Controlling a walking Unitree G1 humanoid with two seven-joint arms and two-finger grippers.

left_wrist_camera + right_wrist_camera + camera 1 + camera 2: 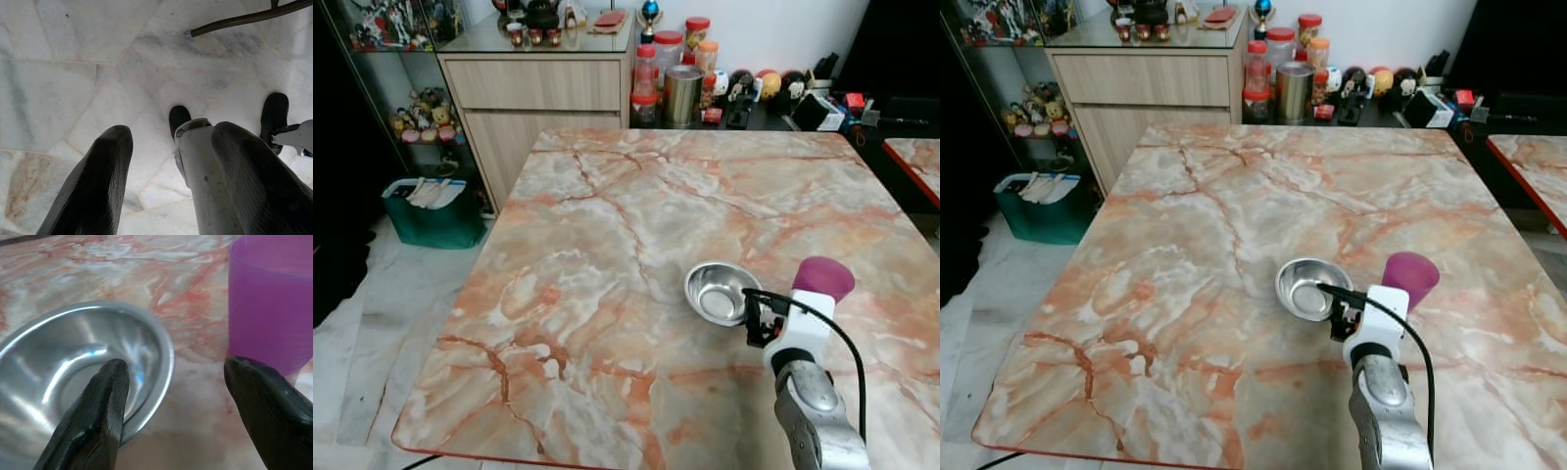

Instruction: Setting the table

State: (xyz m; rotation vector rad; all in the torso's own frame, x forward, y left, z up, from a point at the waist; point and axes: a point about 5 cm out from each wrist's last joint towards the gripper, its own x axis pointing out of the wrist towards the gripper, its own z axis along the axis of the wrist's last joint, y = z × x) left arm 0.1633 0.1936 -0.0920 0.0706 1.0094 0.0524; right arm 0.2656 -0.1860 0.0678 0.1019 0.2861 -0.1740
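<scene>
two pieces are on the table (607, 225) so far: a steel bowl (721, 292) and a purple cup (822, 278), near the right front. judging by that, the setting is barely begun; no plate or cutlery is laid out, and most of the top is bare.

left eye: marble-look top, glossy, veined orange and grey, red edge. bowl is round, shallow, mirror-bright. cup is matte plastic, tapered, just beside the bowl on its right. right arm reaches in from the front, with a white wrist, a black cable and a silver forearm. behind the table is a wooden cabinet (536, 98) and jars (668, 59).

right eye: same layout. right gripper (1340, 315) sits at the bowl's near rim, cup close by and apart from the bowl.

left wrist: left gripper (171, 161) hangs over pale stone floor tiles (73, 73), ribbed black fingers spread wide, nothing between them; robot's leg and dark feet are below.

right wrist: fingers (100, 411) spread wide, gripping nothing. one fingertip is over the bowl's rim, the other in front of the cup's base. bowl's inside shows smooth reflections.
</scene>
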